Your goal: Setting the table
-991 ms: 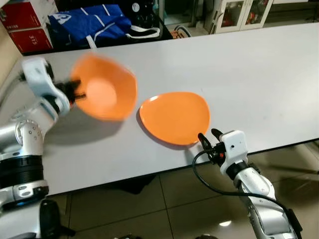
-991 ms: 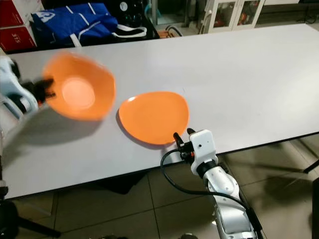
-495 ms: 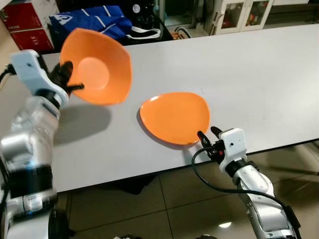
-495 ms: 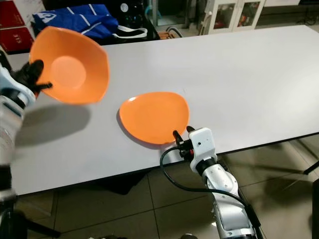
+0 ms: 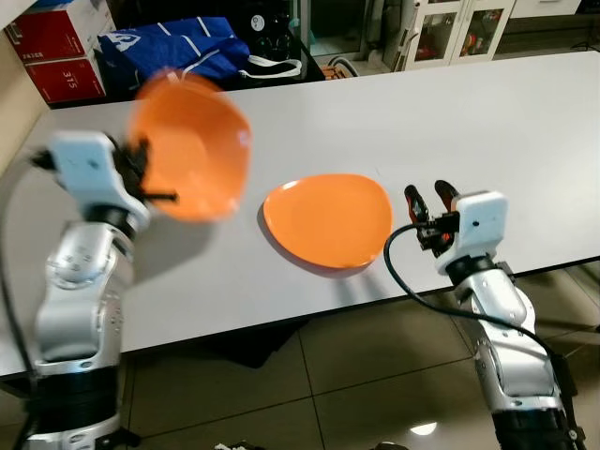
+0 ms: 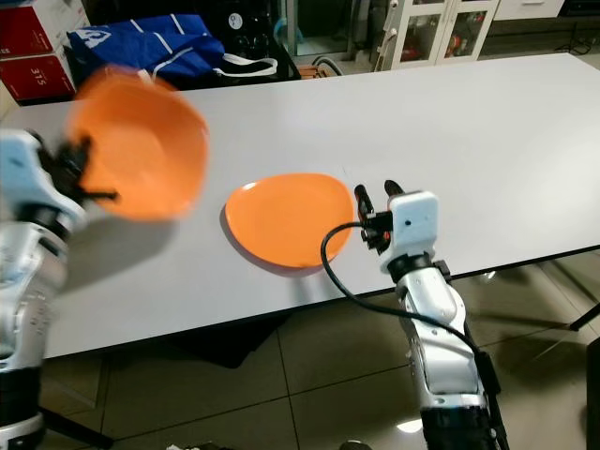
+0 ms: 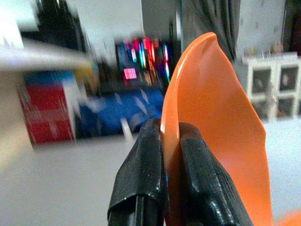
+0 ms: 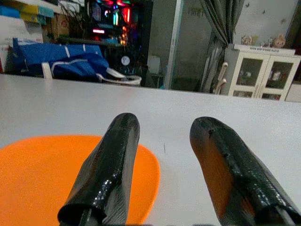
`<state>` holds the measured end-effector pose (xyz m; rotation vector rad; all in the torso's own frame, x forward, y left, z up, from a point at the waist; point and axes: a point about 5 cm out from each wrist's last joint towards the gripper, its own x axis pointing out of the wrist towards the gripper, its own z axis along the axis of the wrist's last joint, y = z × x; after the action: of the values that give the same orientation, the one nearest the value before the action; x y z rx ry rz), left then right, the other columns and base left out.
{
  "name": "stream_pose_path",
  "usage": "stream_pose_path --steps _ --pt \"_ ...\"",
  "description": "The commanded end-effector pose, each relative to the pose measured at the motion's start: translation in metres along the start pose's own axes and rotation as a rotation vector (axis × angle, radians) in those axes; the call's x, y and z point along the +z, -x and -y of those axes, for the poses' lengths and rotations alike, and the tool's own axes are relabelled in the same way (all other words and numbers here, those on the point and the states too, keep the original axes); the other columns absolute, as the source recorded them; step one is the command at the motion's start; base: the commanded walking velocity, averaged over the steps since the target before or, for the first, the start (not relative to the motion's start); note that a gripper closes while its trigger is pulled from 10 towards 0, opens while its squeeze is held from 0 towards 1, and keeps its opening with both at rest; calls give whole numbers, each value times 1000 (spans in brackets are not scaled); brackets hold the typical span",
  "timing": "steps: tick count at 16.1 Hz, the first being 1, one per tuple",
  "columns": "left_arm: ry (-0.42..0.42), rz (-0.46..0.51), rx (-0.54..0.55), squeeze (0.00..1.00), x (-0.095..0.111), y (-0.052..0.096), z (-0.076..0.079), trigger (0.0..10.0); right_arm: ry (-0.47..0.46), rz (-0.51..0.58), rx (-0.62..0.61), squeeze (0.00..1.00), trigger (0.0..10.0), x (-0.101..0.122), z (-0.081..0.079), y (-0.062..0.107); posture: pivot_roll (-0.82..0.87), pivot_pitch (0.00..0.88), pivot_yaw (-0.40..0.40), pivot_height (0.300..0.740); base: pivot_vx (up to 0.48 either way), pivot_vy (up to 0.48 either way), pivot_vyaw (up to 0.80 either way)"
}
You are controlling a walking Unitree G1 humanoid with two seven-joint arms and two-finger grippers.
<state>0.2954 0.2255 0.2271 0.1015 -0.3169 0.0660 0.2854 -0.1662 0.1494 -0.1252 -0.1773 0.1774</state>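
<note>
The left gripper (image 7: 164, 188) is clamped on the rim of the orange, rounded-square plastic bowl (image 5: 192, 145); the two black fingers (image 7: 141, 179) pinch the thin wall from either side with no gap. The bowl is held clear of the long white rectangular table (image 5: 487, 122), tilted on its side, above the table's left portion and just left of the flat orange rounded plate (image 5: 328, 220). The bowl appears blurred in the head views.

The right gripper (image 5: 429, 197) hovers at the near edge of the table, just beside the plate's right rim. Its fingers stand apart and hold nothing.

Handling, as judged: the bowl looks light and stiff, with a smooth, probably slippery surface. A rim pinch is the only practical hold, and the bowl may pivot in it if swung quickly. It seems unlikely to break if dropped. The plate lies flat, so its low rim gives little to grip except at the edge.

Clearance: the table surface is open to the right of and behind the plate. The near table edge lies close to the plate. Behind the far edge lie a blue bag (image 5: 178, 47) and red boxes (image 5: 56, 66), well apart from the working area.
</note>
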Motion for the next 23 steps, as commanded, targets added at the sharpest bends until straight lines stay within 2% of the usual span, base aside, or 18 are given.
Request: stream_pose_path --steps 1,2,4,8,10,13,17,20,23 --pt "-38 77 3 0 15 -1 2 0 -3 5 5 0 10000 0 -2 1 -195 0 71 740 0 0 0" --pt "-81 90 -4 0 17 1 5 0 4 8 6 0 10000 -1 -4 1 -189 0 73 740 0 0 0" --pt "-103 76 -7 0 11 5 6 0 7 10 1 0 10000 -2 -4 0 -187 0 74 740 0 0 0" --pt "-91 62 8 0 5 11 11 0 1 6 25 0 10000 -4 -9 0 -185 0 72 740 0 0 0" --pt "-89 71 3 0 7 12 15 0 14 7 40 0 10000 -3 -12 -1 -181 0 69 740 0 -401 0" --pt "-78 61 -1 0 4 12 19 0 28 -6 51 0 10000 -6 -14 -1 -184 0 74 740 0 -465 652" --pt "-63 24 -7 0 -4 13 24 0 40 -35 62 0 10000 -11 -15 1 -187 0 75 740 0 -458 622" --pt "-67 -27 2 0 -13 12 22 0 9 -63 82 0 10000 -16 -20 2 -183 0 75 740 85 -429 400" --pt "-65 -37 -8 0 -13 7 23 0 4 -66 94 0 10000 -18 -23 3 -181 1 76 740 197 0 0"
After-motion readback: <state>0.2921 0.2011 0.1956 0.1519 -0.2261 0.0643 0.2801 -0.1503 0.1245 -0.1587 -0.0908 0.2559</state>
